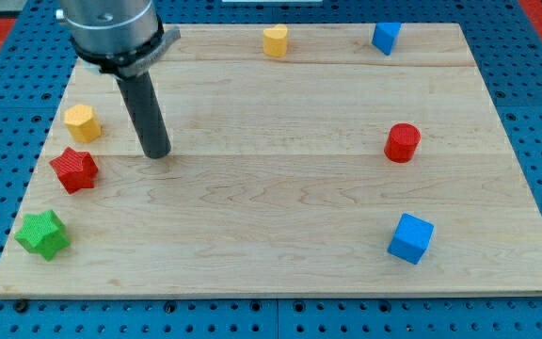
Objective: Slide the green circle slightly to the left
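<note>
Down and to the view's left of my tip [157,153], near the board [280,217] corner, the only green block [42,234] is being shown. Its outline is being read as a star, and no green circle is being made out. No jaws are being carried: the rod is ending in a plain tip, touching nothing, with the red star [74,169] just to its left. The green block is being judged light, stiff and prone to spinning, so a centred push on its right-hand side is being advised.
</note>
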